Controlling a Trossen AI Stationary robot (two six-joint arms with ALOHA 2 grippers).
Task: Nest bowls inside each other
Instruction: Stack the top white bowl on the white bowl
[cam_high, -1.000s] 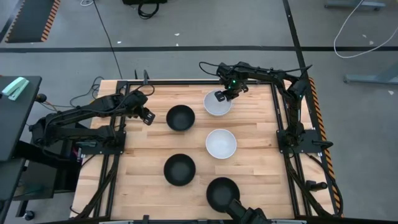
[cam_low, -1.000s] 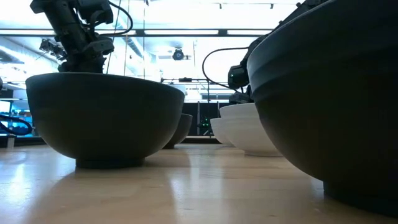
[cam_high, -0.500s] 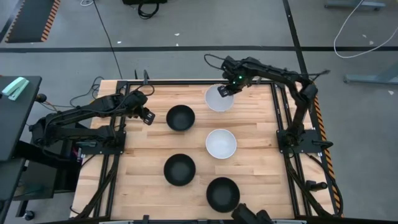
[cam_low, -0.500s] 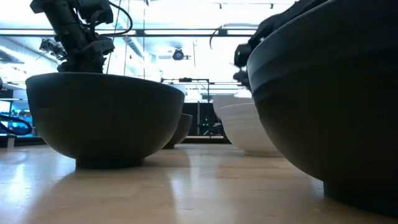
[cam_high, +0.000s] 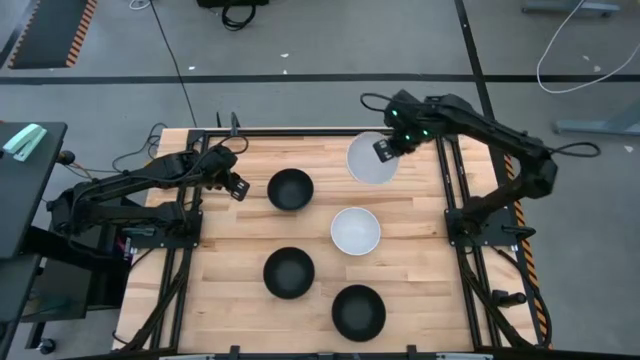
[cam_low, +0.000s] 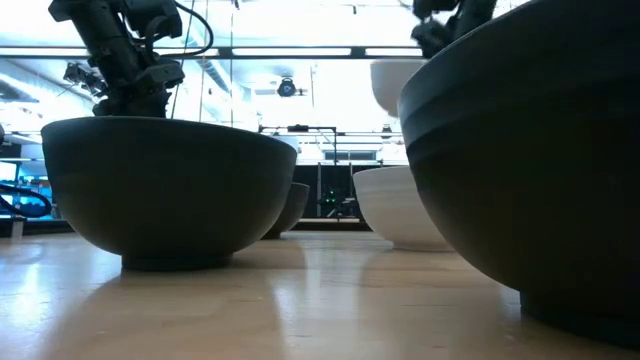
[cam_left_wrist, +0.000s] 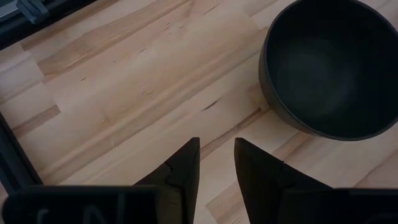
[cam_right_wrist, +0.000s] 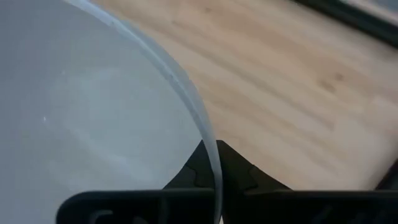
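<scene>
My right gripper (cam_high: 384, 149) is shut on a white bowl (cam_high: 371, 160) above the table's far right part; the bowl also shows raised in the low view (cam_low: 393, 86). A second white bowl (cam_high: 355, 231) stands on its base mid-table. Three black bowls stand on the table: one at the far middle (cam_high: 290, 189), one at the near middle (cam_high: 289, 272), one at the front (cam_high: 359, 312). My left gripper (cam_high: 235, 187) waits left of the far black bowl (cam_left_wrist: 329, 68), empty, with a narrow gap between its fingers (cam_left_wrist: 216, 163). My right gripper pinches the white bowl's rim (cam_right_wrist: 210, 163) between its two fingers, one finger inside the bowl and one outside. It holds the rim's far right part (cam_high: 388, 146), coming from above. The bowl is lifted clear of the table, mouth up.
Black frame rails run along the table's left (cam_high: 190, 215) and right (cam_high: 452, 200) sides. Bare wood lies between the bowls and along the table's left part (cam_high: 225, 250).
My right gripper has risen with the white bowl and carried it a little toward the table's right edge. The bowl stood on the table a second ago and is now lifted clear.
</scene>
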